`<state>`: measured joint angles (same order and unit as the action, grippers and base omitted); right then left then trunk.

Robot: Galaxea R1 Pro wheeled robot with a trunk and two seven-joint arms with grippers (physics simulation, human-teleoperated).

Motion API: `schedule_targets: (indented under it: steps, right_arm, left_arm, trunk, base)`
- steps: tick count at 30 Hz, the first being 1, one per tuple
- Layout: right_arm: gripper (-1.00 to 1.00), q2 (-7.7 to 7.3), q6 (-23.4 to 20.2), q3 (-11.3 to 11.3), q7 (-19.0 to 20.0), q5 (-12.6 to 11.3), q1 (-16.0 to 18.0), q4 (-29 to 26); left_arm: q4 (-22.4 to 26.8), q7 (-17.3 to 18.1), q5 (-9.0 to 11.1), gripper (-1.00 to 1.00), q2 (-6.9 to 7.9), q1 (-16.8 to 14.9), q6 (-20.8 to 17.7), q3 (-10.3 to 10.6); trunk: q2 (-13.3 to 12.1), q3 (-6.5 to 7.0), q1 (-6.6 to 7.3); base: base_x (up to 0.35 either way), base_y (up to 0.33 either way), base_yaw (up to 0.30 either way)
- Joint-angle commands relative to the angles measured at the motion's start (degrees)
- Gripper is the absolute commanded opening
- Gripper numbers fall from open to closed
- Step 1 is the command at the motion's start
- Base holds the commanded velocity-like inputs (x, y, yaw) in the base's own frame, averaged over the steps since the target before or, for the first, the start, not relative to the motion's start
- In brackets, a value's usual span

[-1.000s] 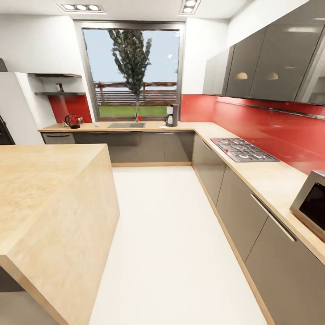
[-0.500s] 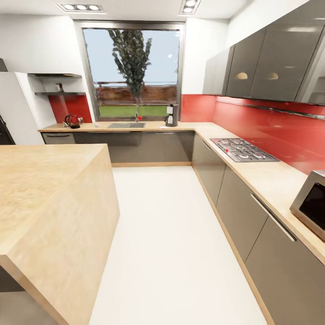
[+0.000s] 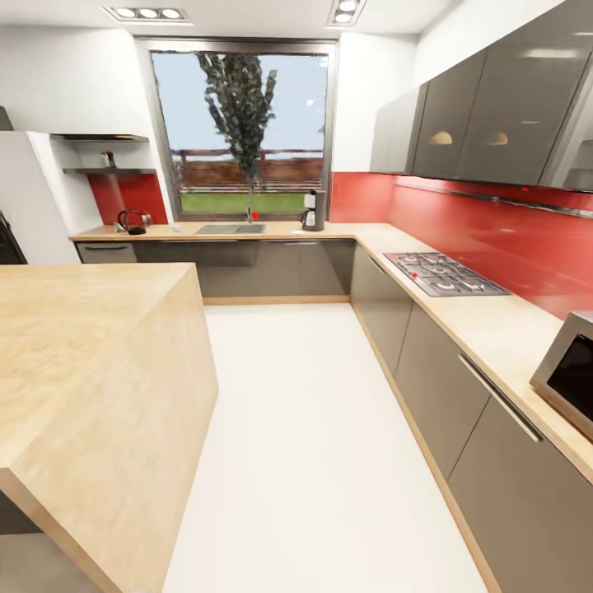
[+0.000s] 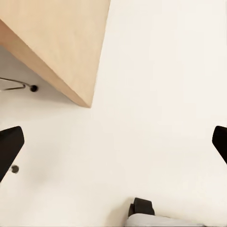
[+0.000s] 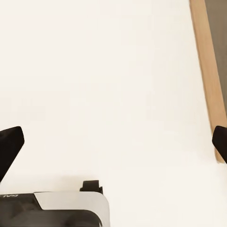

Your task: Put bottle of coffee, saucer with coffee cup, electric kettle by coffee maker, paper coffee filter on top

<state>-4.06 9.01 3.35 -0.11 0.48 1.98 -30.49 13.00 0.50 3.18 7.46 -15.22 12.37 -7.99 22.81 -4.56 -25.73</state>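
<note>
Far ahead in the head view, the coffee maker [image 3: 313, 211] stands on the kitchen countertop [image 3: 272, 230], right of the steel sink [image 3: 231, 228]. The dark electric kettle [image 3: 130, 221] sits at the counter's left end. A small dark bottle [image 3: 109, 159], apparently the bottle of coffee, stands on the wall shelf [image 3: 109, 170] above it. A tiny white speck [image 3: 175, 225] lies on the counter, too small to identify. My left gripper [image 4: 113, 146] hangs open over white floor beside the bar's corner. My right gripper [image 5: 113, 146] is open over bare floor as well.
The big wooden bar [image 3: 91, 362] takes up the left foreground. A counter run with a gas hob [image 3: 443, 273] and a microwave [image 3: 570, 372] lines the right side. White floor [image 3: 305, 428] forms an aisle between them toward the far counter.
The picture has shifted very slightly, so the camera has crept forward. Nothing on the counters or shelf has moved.
</note>
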Motion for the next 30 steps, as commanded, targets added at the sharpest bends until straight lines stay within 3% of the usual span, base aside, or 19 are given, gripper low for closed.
schedule_targets:
  steps: [1, 15, 21, 30]
  right_arm:
    - [1.0, 0.04, 0.2, 0.1, 0.0, 0.0, 0.0, 0.0]
    - [1.0, 0.13, 0.6, 0.3, -0.1, -0.2, 0.0, -0.3]
    - [1.0, 0.19, 6.4, 0.3, 0.1, -0.2, 0.0, -0.1]
    - [1.0, 0.19, 7.5, 0.4, -0.1, -0.2, 0.0, 0.0]
  left_arm:
    - [0.1, 0.1, 0.0, 1.0, 0.02, 0.4, 0.3, 0.1]
    - [0.5, -0.3, -0.2, 1.0, 0.27, 1.5, 0.5, -0.4]
    - [0.6, 0.0, -0.1, 1.0, 0.94, 1.5, 0.4, -0.5]
    - [0.5, 0.1, -0.1, 1.0, 1.49, 1.5, 0.5, -0.4]
  trunk:
    - [0.1, -0.12, -0.05]
    - [0.1, -0.12, -0.05]
    - [0.1, -0.12, -0.05]
    - [0.1, -0.12, -0.05]
  base:
    - [0.225, 0.0, 0.0]
    - [0.325, 0.0, 0.0]
    - [0.339, 0.0, 0.0]
    - [0.339, 0.0, 0.0]
